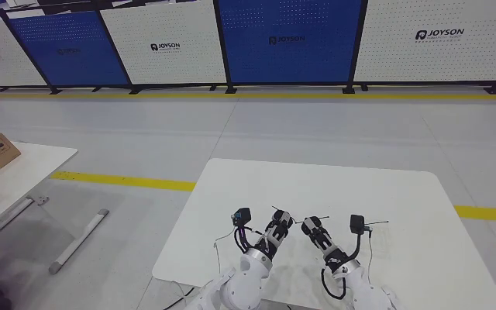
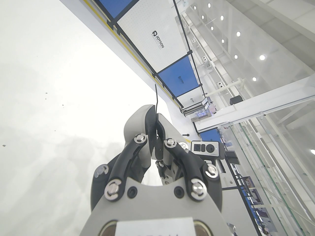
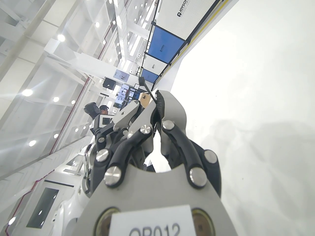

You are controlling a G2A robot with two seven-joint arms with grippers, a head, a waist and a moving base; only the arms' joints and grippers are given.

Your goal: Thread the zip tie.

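The zip tie is a thin black strip held at both ends. Its plain tail (image 2: pixel 156 95) sticks out past the tips of my left gripper (image 2: pixel 156 115), which is shut on it. Its square head (image 3: pixel 142 80) juts out beyond my right gripper (image 3: pixel 155 97), also shut on the strip. In the top view the left gripper (image 1: pixel 282 220) and right gripper (image 1: pixel 311 225) sit close together above the near part of the white table (image 1: pixel 349 186), fingertips pointing away from the robot. The right wrist view also shows the left gripper (image 3: pixel 129 111) right beside the right one.
A second white table (image 1: pixel 31 167) with a cardboard box (image 1: pixel 6 151) stands at the far left. Grey floor with a yellow line (image 1: pixel 124 180) lies beyond the table, and blue and white panels (image 1: pixel 287 39) close off the back.
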